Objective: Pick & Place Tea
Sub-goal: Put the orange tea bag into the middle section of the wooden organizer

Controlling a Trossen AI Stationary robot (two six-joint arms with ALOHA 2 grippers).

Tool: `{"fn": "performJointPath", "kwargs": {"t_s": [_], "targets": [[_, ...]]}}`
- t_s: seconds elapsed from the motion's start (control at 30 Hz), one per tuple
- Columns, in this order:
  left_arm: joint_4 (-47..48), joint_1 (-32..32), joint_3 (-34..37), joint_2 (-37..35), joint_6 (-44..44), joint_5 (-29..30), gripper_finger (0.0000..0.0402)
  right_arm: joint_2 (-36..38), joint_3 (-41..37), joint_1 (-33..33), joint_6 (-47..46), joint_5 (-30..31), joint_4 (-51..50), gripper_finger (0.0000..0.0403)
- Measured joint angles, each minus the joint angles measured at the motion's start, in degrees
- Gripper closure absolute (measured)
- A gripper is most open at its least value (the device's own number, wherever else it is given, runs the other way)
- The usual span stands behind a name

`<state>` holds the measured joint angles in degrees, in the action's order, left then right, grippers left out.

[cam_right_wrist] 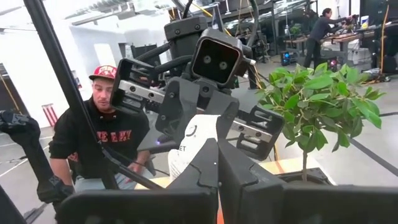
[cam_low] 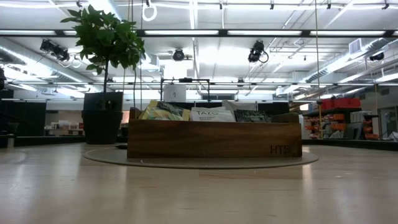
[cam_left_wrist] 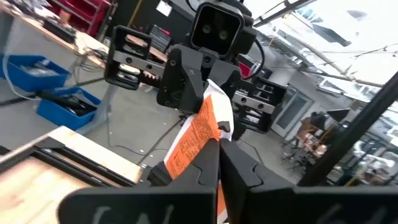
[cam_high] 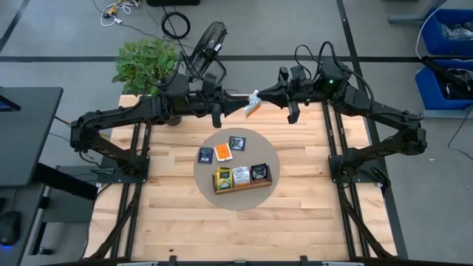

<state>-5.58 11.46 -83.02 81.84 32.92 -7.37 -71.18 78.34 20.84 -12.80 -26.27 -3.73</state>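
Note:
One orange and white tea packet (cam_high: 253, 106) hangs in the air over the table's far part, between my two grippers. My left gripper (cam_high: 246, 107) reaches it from the left and my right gripper (cam_high: 259, 99) from the right; both are shut on it. The left wrist view shows its orange face (cam_left_wrist: 198, 134), the right wrist view its white face (cam_right_wrist: 188, 144). Three more packets lie flat on the round grey mat (cam_high: 270, 151): dark blue (cam_high: 205, 155), orange (cam_high: 222, 152), dark (cam_high: 236, 142). Others stand in the wooden tray (cam_high: 267, 179), (cam_low: 214, 138). My left gripper (cam_left_wrist: 219, 158) pinches the packet's edge (cam_left_wrist: 208, 140) between its two shut fingers, coming level from the table's left. The packet is lifted clear and stands roughly upright. My right gripper (cam_right_wrist: 217, 163) pinches the opposite edge (cam_right_wrist: 198, 149) between its shut fingers, coming level from the table's right.
A potted plant (cam_high: 146, 63) stands at the table's far left corner, close behind my left arm. The mat with the tray lies at the table's middle. A person in a red cap (cam_right_wrist: 106, 118) sits beyond the table. Bare wood (cam_high: 170, 214) lies toward the near edge.

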Motion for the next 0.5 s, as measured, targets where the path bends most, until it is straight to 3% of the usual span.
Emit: {"fn": "performJointPath", "kwargs": {"t_s": [0.5], "targets": [[4.28,0.0,0.04,-0.76,-2.44,3.17,0.04,0.01,-0.02,0.89,1.56,1.61,-7.6,0.0403]]}}
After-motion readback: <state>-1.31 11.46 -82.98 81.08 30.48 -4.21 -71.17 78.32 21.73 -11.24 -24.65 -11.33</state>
